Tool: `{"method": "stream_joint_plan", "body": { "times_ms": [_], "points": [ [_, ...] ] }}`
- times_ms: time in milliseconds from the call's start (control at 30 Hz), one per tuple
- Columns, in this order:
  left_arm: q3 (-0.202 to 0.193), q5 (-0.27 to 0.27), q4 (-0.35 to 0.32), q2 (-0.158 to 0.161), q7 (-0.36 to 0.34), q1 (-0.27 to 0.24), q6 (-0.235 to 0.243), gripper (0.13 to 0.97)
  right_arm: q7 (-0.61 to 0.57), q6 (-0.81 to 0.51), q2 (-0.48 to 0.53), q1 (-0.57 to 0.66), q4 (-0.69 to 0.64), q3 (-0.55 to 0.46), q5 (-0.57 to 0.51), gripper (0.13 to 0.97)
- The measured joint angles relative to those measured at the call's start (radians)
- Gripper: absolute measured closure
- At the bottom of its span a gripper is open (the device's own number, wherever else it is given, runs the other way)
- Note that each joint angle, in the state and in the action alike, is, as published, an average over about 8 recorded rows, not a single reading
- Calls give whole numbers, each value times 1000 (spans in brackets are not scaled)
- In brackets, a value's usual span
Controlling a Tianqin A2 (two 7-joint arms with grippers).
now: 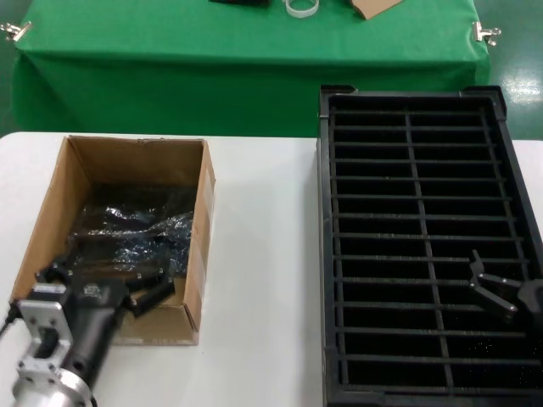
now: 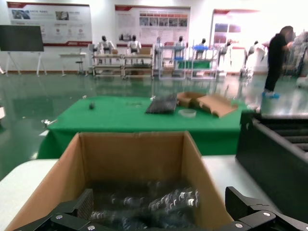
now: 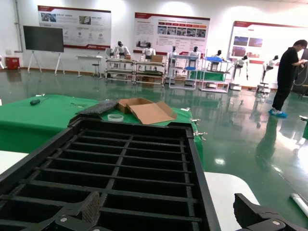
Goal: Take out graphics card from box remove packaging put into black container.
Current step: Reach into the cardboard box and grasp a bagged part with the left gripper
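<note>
Box (image 1: 85, 174): brown corrugated cardboard, matt, raw-edged flaps. Packaging (image 1: 136, 225) inside it: crinkly plastic film, glossy, dark with silvery glints. Black container (image 1: 424, 246): matt black plastic, thin moulded ribs. Bench (image 1: 263, 280): smooth white top, slight sheen. Table (image 1: 246, 59) behind: green cloth cover, matt. Left gripper (image 1: 153, 284): black fingers, bare-metal wrist bracket.
</note>
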Motion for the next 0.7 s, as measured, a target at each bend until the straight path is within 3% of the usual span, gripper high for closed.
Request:
{"method": "stream_joint_plan", "body": {
  "times_ms": [100, 200, 333, 433, 567, 700],
  "points": [
    [-6, -14, -27, -23, -13, -5, -8, 132, 0, 0, 0, 0, 0, 0, 0, 129],
    [-13, -41, -62, -70, -20, -24, -37, 132, 0, 0, 0, 0, 0, 0, 0, 129],
    [-14, -96, -83, -161, -5, -82, -103, 132, 0, 0, 0, 0, 0, 0, 0, 129],
    [12, -165, -79, -254, 23, -143, -154, 132, 0, 0, 0, 0, 0, 0, 0, 129],
    [115, -301, -55, -398, 93, -237, -194, 132, 0, 0, 0, 0, 0, 0, 0, 129],
    [280, -453, 2, -522, 223, -337, -198, 132, 0, 0, 0, 0, 0, 0, 0, 129]
  ]
}}
